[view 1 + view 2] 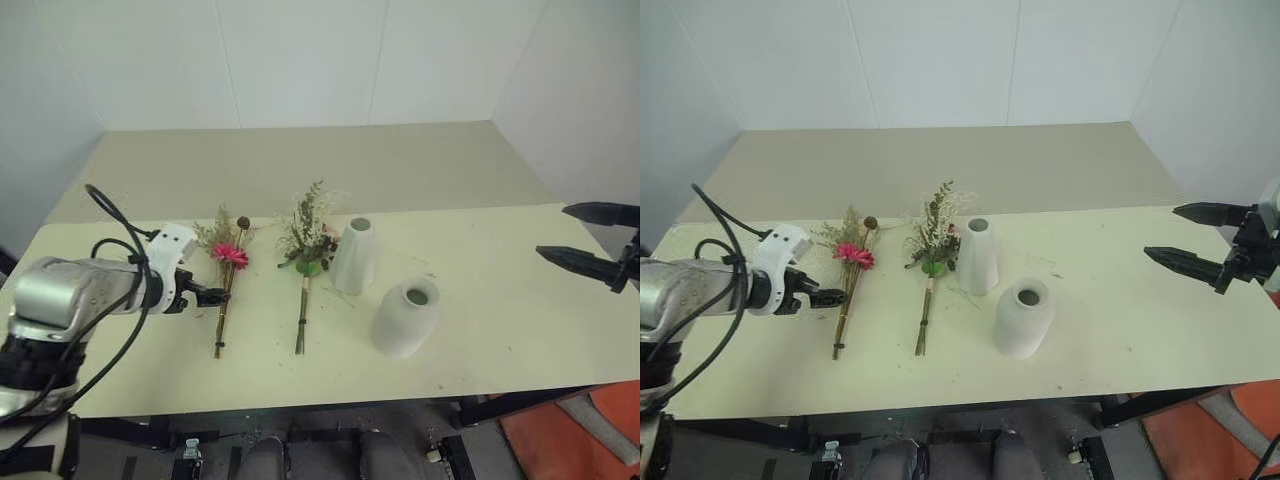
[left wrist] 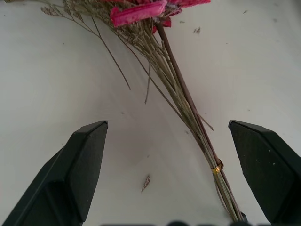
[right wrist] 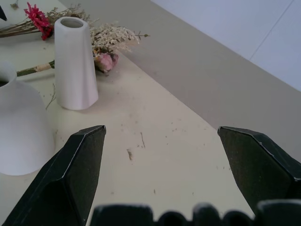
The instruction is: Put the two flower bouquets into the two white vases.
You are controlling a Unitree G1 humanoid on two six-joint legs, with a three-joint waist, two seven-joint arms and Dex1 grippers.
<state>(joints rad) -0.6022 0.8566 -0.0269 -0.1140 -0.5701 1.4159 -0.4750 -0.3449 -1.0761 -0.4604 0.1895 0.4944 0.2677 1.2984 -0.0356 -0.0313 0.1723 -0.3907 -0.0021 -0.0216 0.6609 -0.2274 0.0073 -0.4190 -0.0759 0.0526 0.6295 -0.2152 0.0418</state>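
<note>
Rounded vase (image 1: 405, 317), unmarked, daisy bouquet (image 1: 226, 285) by left fingers (image 1: 214, 295)

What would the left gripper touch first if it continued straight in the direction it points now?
Probably the thin brown stems of the slim pink daisy bouquet, lying on the pale table between the open left gripper fingers; depth is uncertain.

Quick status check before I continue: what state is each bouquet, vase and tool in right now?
Pink daisy bouquet: lying flat on the table, not gripped.
Rose bouquet: lying flat, heads against the tall vase's base.
Tall cone vase: upright, empty.
Rounded vase: upright, empty.
Left tool: open, fingers straddling the daisy bouquet's stems, no contact visible.
Right tool: open, empty, raised off to the right.
</note>
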